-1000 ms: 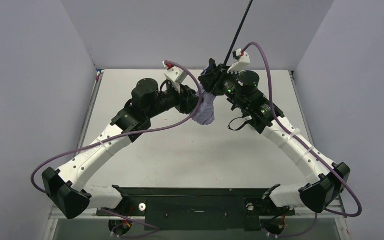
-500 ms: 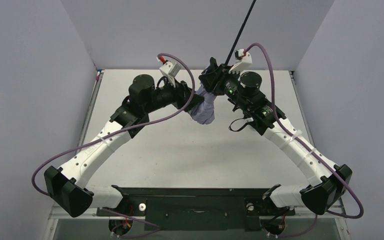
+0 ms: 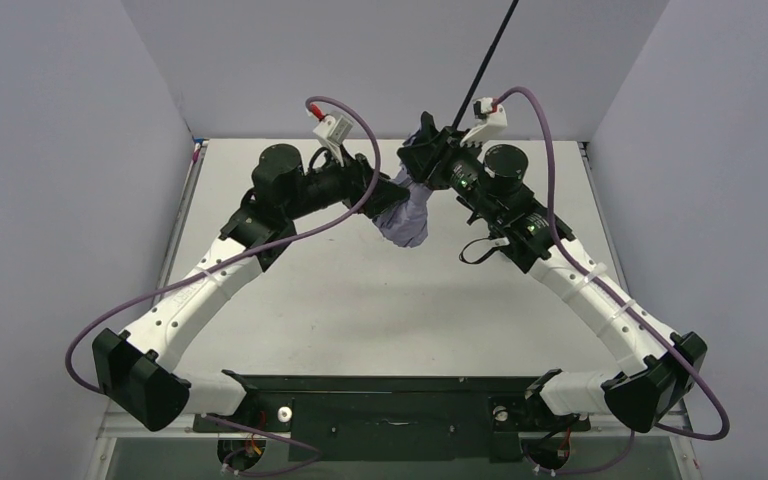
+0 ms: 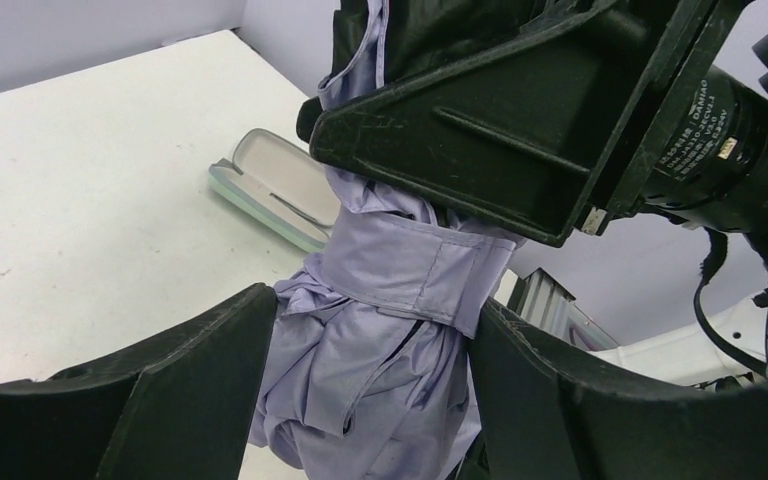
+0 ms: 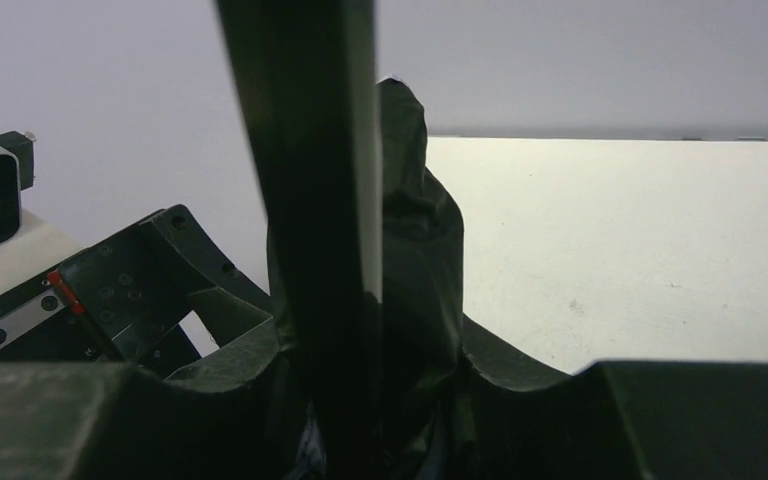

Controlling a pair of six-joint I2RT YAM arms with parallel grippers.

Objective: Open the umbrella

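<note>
Right gripper [image 3: 430,152] jaws clamp the folded lavender fabric umbrella [image 3: 406,218], upper centre. Left gripper [image 4: 370,312] jaws flank it wide, possibly touching.

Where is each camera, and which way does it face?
Top: above and behind, looking down at the table; left arm and right arm show.
Left wrist: on the left arm, facing the umbrella and a case; own fingers at the bottom.
Right wrist: on the right arm, looking along the shaft; own fingers at the bottom.
Shared: top and left wrist show the right gripper holding the umbrella.
</note>
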